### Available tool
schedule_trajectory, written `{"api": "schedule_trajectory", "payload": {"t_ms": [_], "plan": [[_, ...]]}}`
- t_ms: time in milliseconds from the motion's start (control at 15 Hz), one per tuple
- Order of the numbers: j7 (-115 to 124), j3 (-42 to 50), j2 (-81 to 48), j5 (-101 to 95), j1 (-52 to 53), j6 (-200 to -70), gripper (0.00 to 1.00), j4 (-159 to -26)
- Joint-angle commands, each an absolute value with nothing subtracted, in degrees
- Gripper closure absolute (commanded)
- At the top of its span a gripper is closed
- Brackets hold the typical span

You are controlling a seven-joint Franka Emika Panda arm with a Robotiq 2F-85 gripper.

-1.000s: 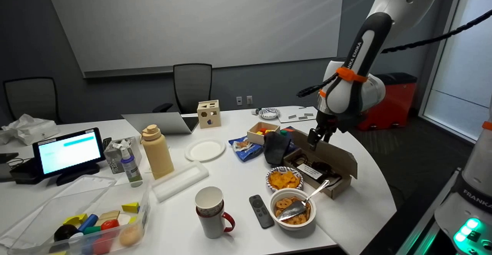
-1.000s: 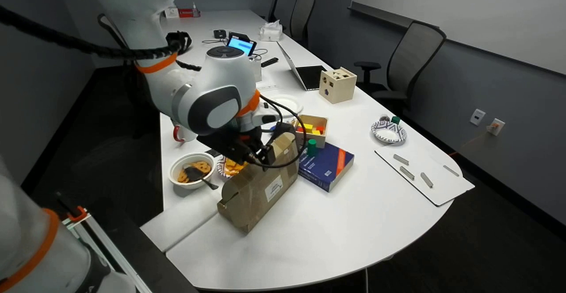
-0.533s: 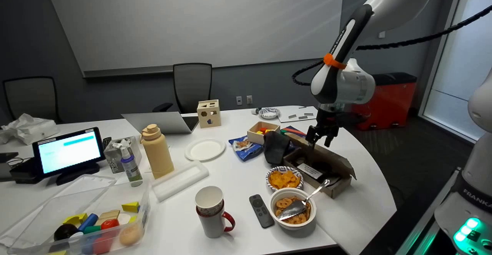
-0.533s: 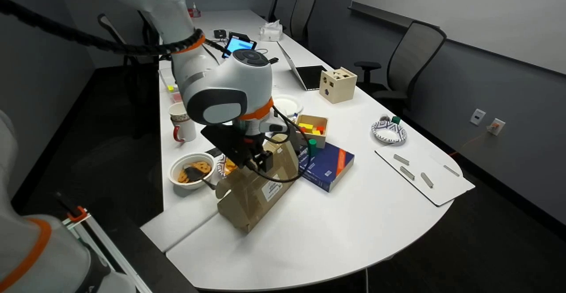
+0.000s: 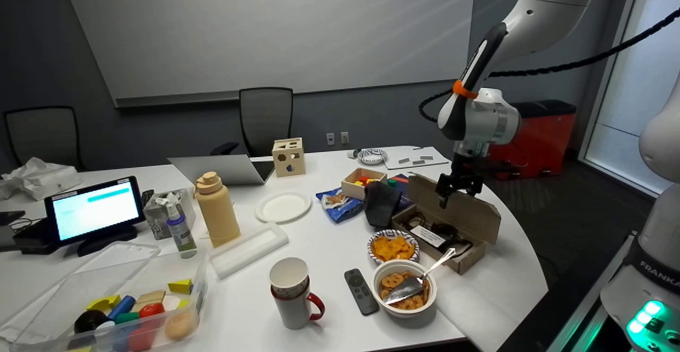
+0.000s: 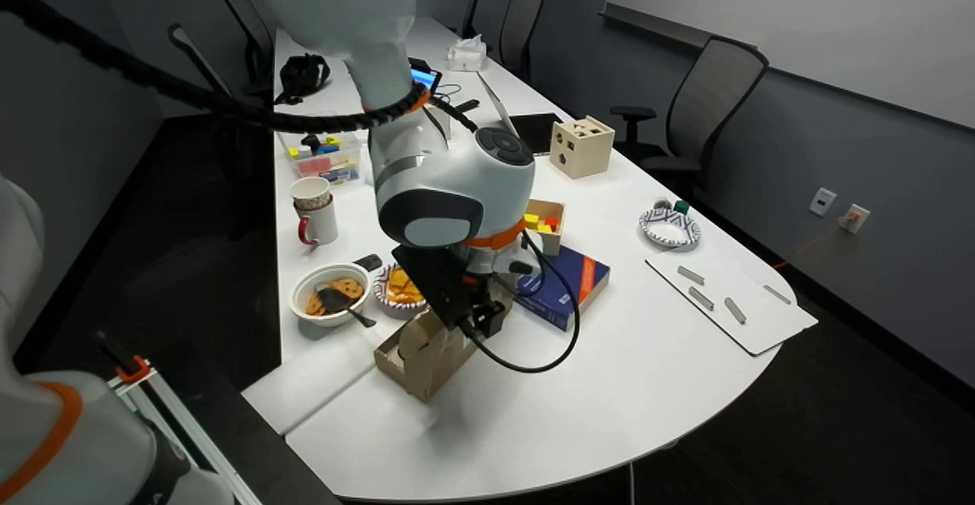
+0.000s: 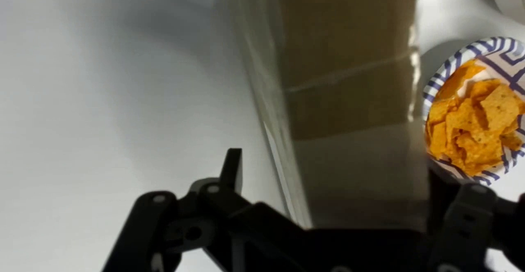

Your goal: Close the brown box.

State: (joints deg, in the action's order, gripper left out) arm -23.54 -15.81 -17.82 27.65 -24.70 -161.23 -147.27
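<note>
The brown box stands on the table with its flap lid raised, and dark cables and a white label show inside. In an exterior view the box is partly hidden behind the arm. My gripper is at the top edge of the lid, also seen from the outer side. In the wrist view my gripper has its fingers wide apart. Brown cardboard of the box fills the space between them, close and blurred. One finger is on the table side, the other on the chip-bowl side.
A patterned bowl of chips stands right beside the box. A white bowl with pretzels and a serving spatula is near its front end. A dark cloth item and a blue book are at its far end.
The lid tipped lower over the box half a second ago and now stands more upright again. My gripper has moved outward, away from the bowls, with its fingers at the lid.
</note>
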Motion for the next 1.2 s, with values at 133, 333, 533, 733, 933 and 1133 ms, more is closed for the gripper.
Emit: {"api": "schedule_trajectory", "payload": {"t_ms": [133, 333, 533, 733, 933, 1133], "plan": [[-25.2, -15.0, -20.9, 35.4, -25.0, -150.3, 0.0, -140.7], [-26.0, -13.4, -20.5, 39.8, -23.1, -145.9, 0.0, -139.3], [-27.9, -11.9, -20.3, 44.1, -21.3, -142.9, 0.0, -138.7], [-29.6, -10.1, -21.4, 46.8, -18.9, -141.9, 0.0, -138.4], [-31.5, -9.5, -21.4, 49.7, -17.2, -140.8, 0.0, -138.6], [-33.9, -9.2, -21.1, 52.8, -15.7, -139.3, 0.0, -138.5]]}}
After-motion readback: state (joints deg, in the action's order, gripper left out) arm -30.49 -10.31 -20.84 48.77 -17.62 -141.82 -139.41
